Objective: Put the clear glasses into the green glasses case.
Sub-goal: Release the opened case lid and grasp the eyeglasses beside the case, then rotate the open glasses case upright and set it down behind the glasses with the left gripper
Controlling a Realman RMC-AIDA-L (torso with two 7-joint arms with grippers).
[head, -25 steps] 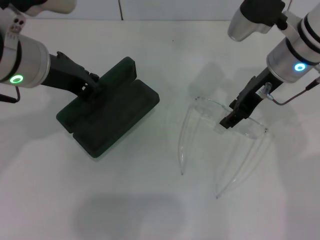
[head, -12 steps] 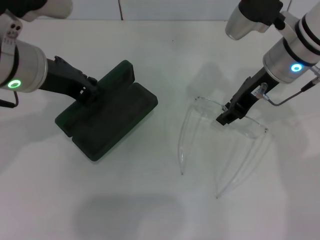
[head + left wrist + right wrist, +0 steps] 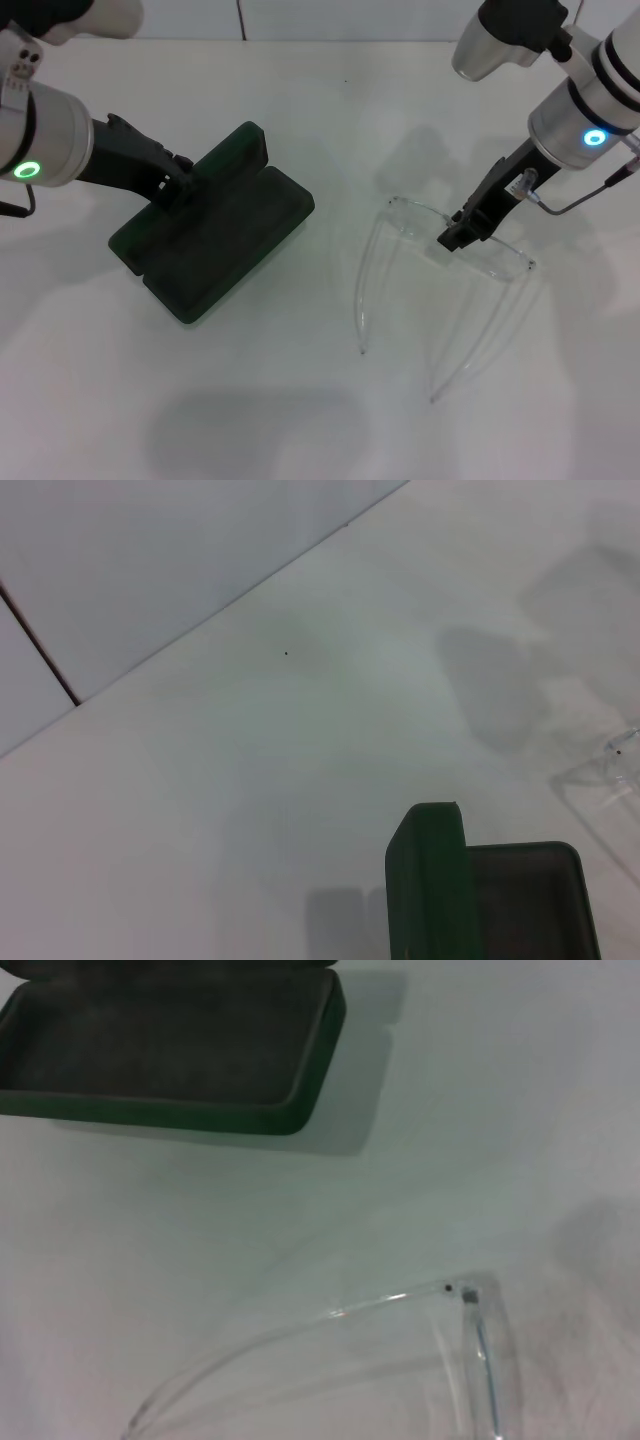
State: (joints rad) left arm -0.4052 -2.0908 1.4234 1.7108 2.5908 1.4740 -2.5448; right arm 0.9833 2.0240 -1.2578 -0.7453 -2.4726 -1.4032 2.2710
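Clear glasses [image 3: 440, 270] right of centre, transparent, arms unfolded toward lower frame. Right gripper [image 3: 456, 237] on lens front, finger state indiscernible. Green glasses case [image 3: 215, 235] open, centre-left, left gripper [image 3: 178, 183] holding it by its edge.

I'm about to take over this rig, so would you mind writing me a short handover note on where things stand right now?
Left gripper: at the far-left edge of the green glasses case, which it holds open above the table.
Right gripper: down on the front of the clear glasses, which rest on the table to the case's right, arms unfolded and pointing toward the robot.
Done: case open.
Left: grasp the glasses, lift them, place them in the case.
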